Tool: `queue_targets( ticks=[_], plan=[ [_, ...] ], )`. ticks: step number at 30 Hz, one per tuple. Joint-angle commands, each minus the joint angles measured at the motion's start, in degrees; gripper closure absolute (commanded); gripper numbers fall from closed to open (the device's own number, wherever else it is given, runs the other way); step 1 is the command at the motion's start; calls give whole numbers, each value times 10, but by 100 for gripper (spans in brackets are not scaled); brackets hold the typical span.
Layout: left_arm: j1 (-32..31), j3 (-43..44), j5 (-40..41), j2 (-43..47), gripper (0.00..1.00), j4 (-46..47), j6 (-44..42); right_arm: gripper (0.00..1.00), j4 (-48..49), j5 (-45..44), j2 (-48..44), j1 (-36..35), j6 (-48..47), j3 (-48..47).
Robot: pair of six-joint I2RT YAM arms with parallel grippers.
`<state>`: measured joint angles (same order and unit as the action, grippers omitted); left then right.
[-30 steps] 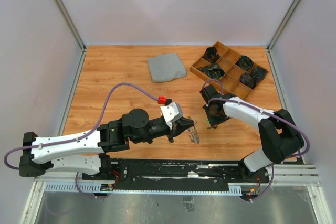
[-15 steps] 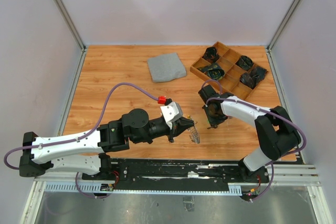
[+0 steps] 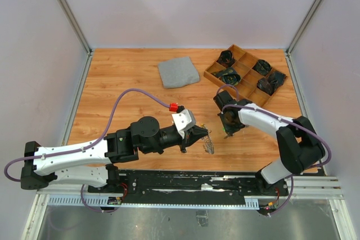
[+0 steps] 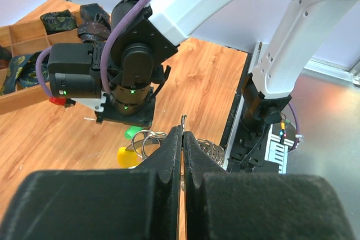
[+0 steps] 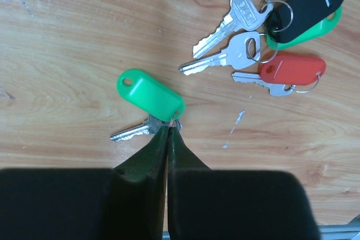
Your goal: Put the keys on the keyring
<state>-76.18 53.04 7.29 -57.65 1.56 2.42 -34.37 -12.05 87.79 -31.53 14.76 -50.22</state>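
My left gripper (image 3: pixel 198 135) is shut on the keyring (image 4: pixel 183 120), a thin silvery loop with a coiled part (image 4: pixel 211 151) to its right. In the top view the keyring (image 3: pixel 208 145) hangs at the gripper's tip. Small rings (image 4: pixel 147 139) and a yellow tag (image 4: pixel 126 157) lie just left of the left gripper (image 4: pixel 183 130). My right gripper (image 5: pixel 169 130) is shut on the small ring of a silver key (image 5: pixel 134 131) with a green tag (image 5: pixel 151 95), low on the table. In the top view the right gripper (image 3: pixel 228 131) is right of the left one.
More silver keys (image 5: pixel 236 9) with a black tag (image 5: pixel 309 1), a second green tag and a red tag (image 5: pixel 292 69) lie beyond the right gripper. A folded grey cloth (image 3: pixel 178 72) and a divided wooden tray (image 3: pixel 211 75) of dark items sit at the back.
The right wrist shifted slightly left and up, then came back to about where it was. The left arm has not moved.
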Motion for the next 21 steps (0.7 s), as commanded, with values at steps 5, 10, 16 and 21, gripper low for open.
queue_targets(
  ticks=[5, 10, 16, 21],
  plan=[
    [5, 26, -3, 0, 99, 24, -2, 99, -36, 55, -98, -14, -26, -24],
    [5, 26, 4, 5, 99, 21, -3, 99, -43, 108, -166, -12, -46, -35],
    [5, 28, 16, 21, 100, 15, -9, 99, -29, 197, -275, -9, -99, -62],
    [5, 44, 18, 32, 100, 3, -20, 99, 30, 305, -370, -8, -142, -57]
  ],
)
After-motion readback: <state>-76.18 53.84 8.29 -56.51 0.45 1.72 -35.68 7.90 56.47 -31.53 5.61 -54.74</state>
